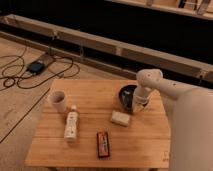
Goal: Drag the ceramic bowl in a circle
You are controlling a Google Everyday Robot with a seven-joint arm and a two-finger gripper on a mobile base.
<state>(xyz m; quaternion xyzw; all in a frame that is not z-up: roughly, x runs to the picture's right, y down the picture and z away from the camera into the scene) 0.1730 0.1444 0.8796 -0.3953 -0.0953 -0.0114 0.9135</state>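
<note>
Your gripper (137, 103) sits on the ceramic bowl (126, 93), right of frame centre, clamped or not I can't tell, so sweep a tight, low circle clear of the pale block (120, 118).

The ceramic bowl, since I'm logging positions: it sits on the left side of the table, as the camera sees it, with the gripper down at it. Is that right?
Not quite. The camera view shows the ceramic bowl on the right side of the table, toward the far edge; the white mug stands on the left. The gripper is indeed down at the bowl.
</note>
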